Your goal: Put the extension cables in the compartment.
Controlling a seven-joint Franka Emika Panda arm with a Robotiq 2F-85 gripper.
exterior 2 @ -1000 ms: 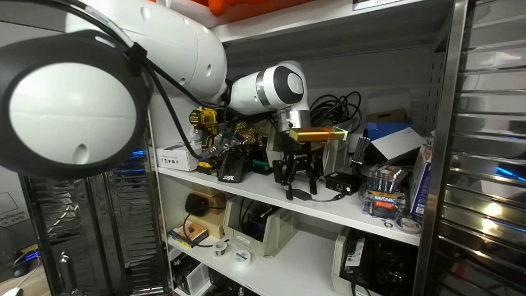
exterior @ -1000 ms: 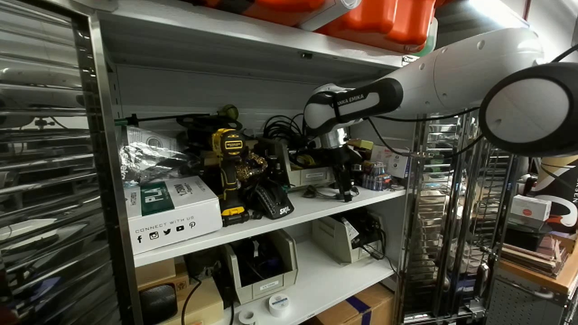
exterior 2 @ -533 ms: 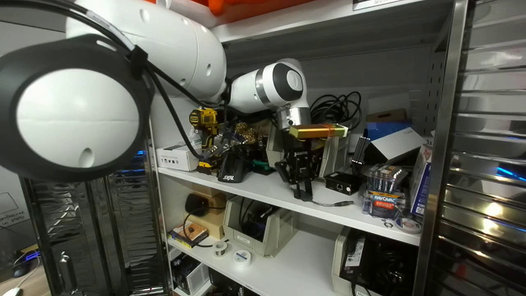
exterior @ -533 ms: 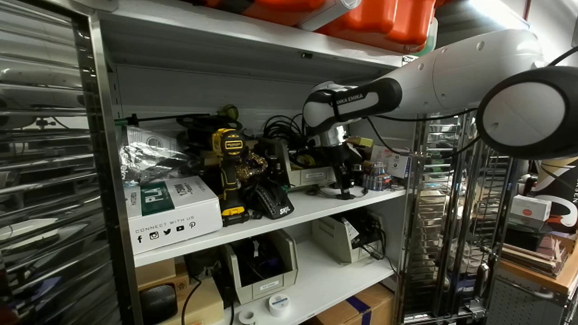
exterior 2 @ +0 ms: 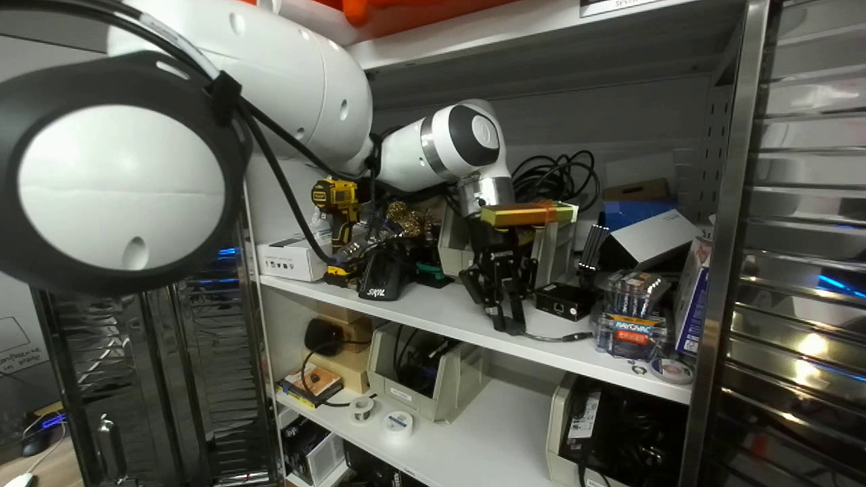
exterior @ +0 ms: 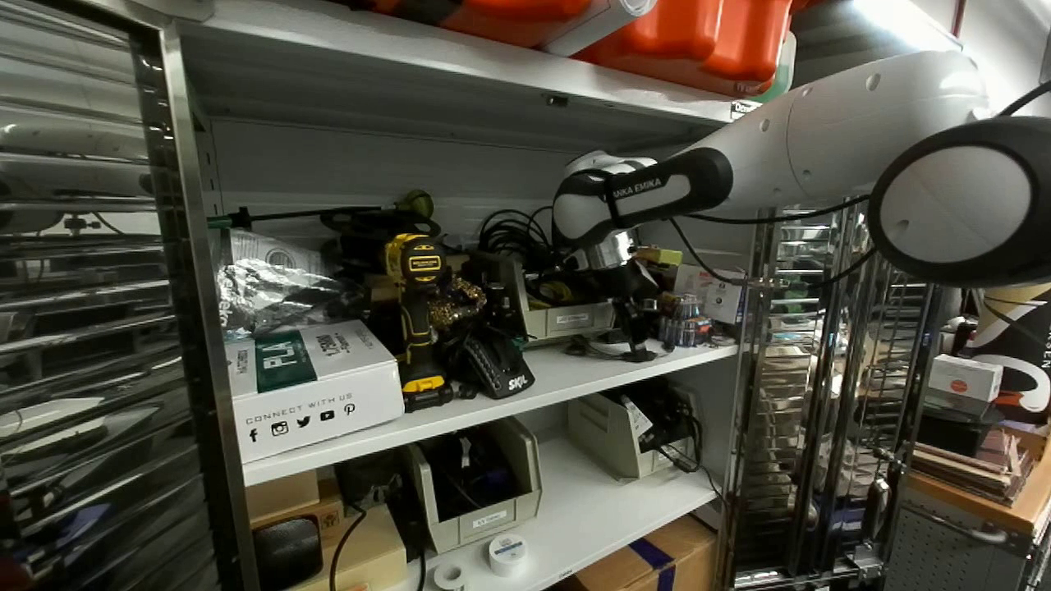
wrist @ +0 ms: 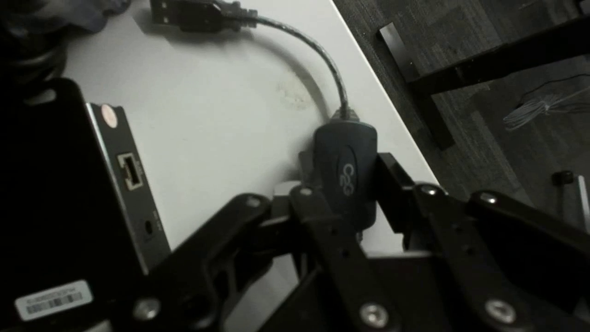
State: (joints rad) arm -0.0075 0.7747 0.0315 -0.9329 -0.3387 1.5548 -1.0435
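Cable block (wrist: 346, 168) shifted slightly: dark, round-cornered, pinched in jaws.

Your gripper (wrist: 346, 177) shows matt black links set with shiny metal screws (wrist: 374, 315). The adapter (wrist: 345, 138) looks like smooth, dull plastic, and its cord (wrist: 306, 39) has a glossy, see-through jacket with a metallic sheen inside. Your shelf (wrist: 221, 115) has a smooth white finish, marked by one rough-looking spot; the floor (wrist: 493, 157) resembles coarse, matt carpet. In both exterior views you see ridged panels (exterior 2: 815, 203) gleaming like polished metal. The orange cases (exterior: 702, 37) look like glossy plastic, the bag (exterior: 279, 283) crinkled and shiny, the PLA box (exterior: 320, 394) smooth printed cardboard.
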